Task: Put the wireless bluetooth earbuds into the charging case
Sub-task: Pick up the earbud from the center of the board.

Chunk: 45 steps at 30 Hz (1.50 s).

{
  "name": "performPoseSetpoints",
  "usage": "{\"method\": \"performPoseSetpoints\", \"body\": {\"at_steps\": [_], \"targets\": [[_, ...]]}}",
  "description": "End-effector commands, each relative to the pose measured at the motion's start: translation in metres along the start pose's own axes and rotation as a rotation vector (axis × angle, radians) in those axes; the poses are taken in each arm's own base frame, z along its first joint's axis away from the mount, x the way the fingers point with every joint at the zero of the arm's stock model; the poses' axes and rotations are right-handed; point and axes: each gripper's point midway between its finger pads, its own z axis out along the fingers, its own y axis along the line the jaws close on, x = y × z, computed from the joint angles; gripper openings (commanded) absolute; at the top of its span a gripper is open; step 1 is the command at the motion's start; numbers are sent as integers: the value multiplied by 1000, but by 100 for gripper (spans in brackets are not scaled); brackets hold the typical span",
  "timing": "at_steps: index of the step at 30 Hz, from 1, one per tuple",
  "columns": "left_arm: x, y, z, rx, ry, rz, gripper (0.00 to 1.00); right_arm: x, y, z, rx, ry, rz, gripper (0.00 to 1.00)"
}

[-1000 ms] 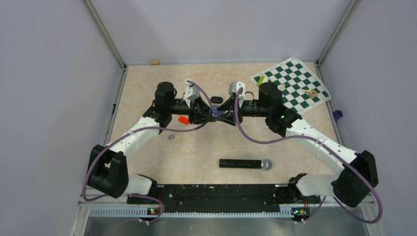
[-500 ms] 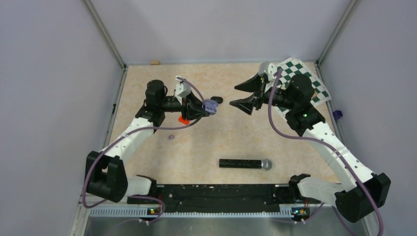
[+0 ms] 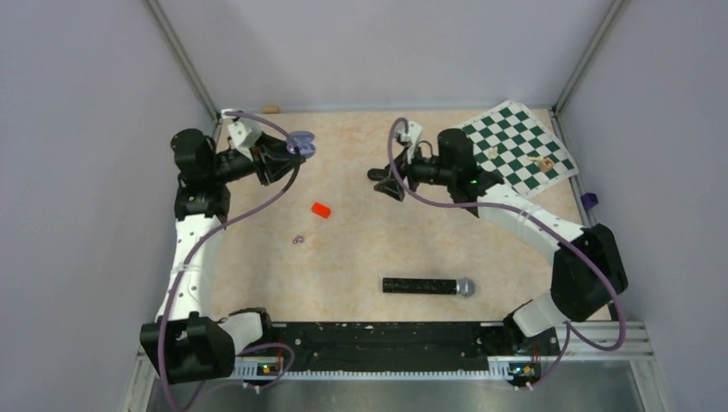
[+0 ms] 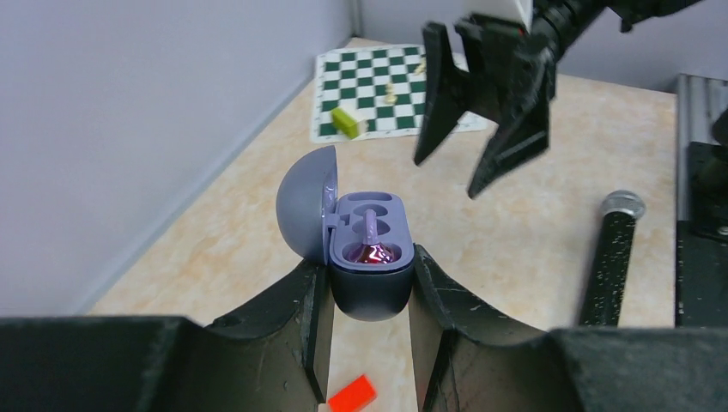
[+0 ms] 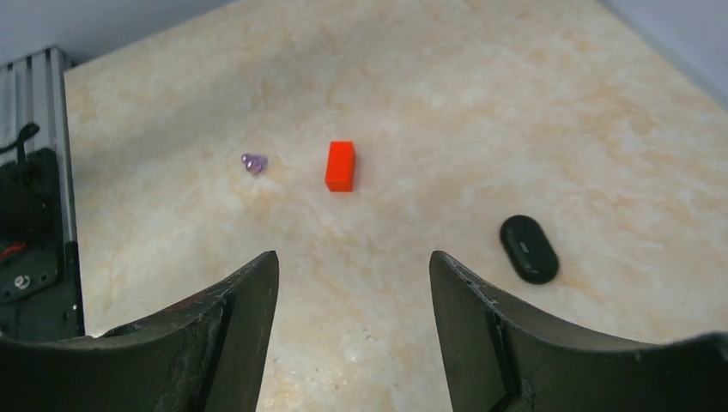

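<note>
My left gripper (image 3: 292, 148) is shut on the charging case (image 4: 371, 275), a grey-purple rounded case with its lid (image 4: 307, 210) open, held above the table's back left. One glossy purple earbud (image 4: 370, 251) sits in a well of the case. A second tiny purple earbud (image 5: 254, 162) lies on the table left of the red block; it also shows in the top view (image 3: 298, 239). My right gripper (image 3: 385, 183) is open and empty over the middle back of the table, and it shows in the left wrist view (image 4: 448, 176).
A red block (image 3: 321, 209) lies mid-left. A small glossy black oval pod (image 5: 529, 248) lies by my right fingers. A black microphone (image 3: 427, 286) lies near the front. A green chessboard (image 3: 515, 146) with small pieces lies at the back right.
The grippers were together at the centre and have parted. My left arm swung back left with the case. My right arm drew away right, then came back over the centre, still well above the table, open.
</note>
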Motion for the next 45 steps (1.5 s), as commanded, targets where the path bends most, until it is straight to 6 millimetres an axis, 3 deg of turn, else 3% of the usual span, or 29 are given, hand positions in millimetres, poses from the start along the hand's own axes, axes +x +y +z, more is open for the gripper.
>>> {"method": "performPoseSetpoints", "body": {"at_steps": [1,7,11,17,24,37,45], "targets": [[-9,6,-38,-95,-4,11,0,3,26,41,-66,36,-159,64],[14,24,-81,-279,-29,-37,0,39,57,106,-167,146,4,60],[13,35,-105,-371,-75,-68,0,63,79,143,-219,209,129,58],[14,45,-119,-427,-90,-126,0,109,115,184,-296,336,209,57],[16,44,-119,-442,-97,-122,0,138,136,209,-322,415,129,58],[22,45,-119,-446,-105,-148,0,193,138,236,-329,538,73,60],[27,48,-120,-443,-106,-162,0,204,141,239,-329,568,60,53]]}}
